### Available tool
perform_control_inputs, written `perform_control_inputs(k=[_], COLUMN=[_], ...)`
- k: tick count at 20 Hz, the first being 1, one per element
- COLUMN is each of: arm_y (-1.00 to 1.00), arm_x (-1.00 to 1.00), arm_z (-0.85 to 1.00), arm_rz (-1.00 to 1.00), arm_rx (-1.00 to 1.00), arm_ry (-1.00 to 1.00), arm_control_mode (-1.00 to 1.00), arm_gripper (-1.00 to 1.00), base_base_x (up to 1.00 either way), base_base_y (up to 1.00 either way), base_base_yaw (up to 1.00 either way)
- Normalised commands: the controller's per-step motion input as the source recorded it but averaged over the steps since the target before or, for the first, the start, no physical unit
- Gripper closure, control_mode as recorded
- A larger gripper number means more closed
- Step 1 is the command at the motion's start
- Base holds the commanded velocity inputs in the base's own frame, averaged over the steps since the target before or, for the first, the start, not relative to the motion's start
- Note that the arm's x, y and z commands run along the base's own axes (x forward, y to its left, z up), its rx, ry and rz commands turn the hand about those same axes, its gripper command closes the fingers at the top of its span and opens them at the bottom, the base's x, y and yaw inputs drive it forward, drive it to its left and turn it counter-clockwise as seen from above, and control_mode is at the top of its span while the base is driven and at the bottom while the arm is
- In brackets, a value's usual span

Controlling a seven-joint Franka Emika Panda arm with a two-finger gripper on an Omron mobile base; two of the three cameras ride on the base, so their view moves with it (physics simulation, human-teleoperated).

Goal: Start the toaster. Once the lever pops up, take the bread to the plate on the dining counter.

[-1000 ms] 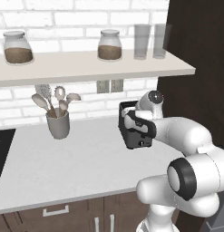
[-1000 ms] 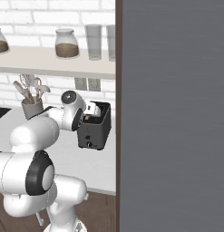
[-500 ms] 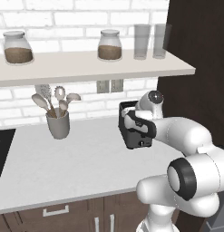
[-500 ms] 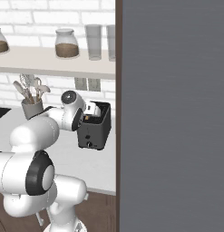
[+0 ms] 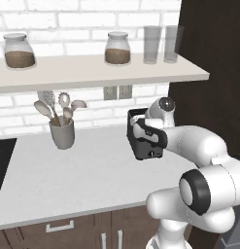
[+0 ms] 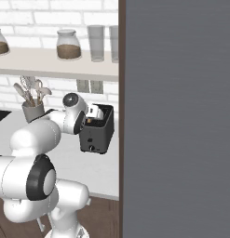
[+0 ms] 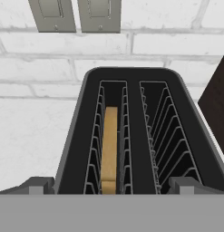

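The black two-slot toaster (image 5: 149, 150) (image 6: 97, 136) stands on the white counter under the brick wall. From above, the toaster (image 7: 77, 136) shows the bread (image 7: 109, 149), a golden slice standing deep in its left slot; the right slot is empty. My gripper (image 7: 111, 188) (image 5: 140, 130) (image 6: 92, 113) hovers just above the toaster's top, open wide, with one fingertip (image 7: 38, 186) on each side and nothing between them. The lever is hidden. The plate and the dining counter are out of view.
A grey utensil cup (image 5: 62, 133) with spoons stands left of the toaster. A shelf (image 5: 92, 73) with jars and glasses hangs overhead. Wall outlets (image 7: 77, 16) sit behind the toaster. A dark tall cabinet (image 5: 214, 73) rises to the right.
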Motion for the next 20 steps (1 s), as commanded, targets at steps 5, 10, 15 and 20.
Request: perform_control_inputs(k=[5,10,15,20], arm_y=[0.0,0.0,0.0,0.0], arm_x=[0.0,0.0,0.0,0.0], arm_z=[0.0,0.0,0.0,0.0], arm_rz=[0.0,0.0,0.0,0.0], arm_rx=[0.0,0.0,0.0,0.0], arm_ry=[0.0,0.0,0.0,0.0], arm_control_mode=[-1.0,-1.0,-1.0,-1.0], arm_gripper=[-1.0,-1.0,-1.0,-1.0], base_base_x=[0.0,0.0,0.0,0.0], base_base_y=[0.0,0.0,0.0,0.0], base_base_yaw=[0.0,0.0,0.0,0.0])
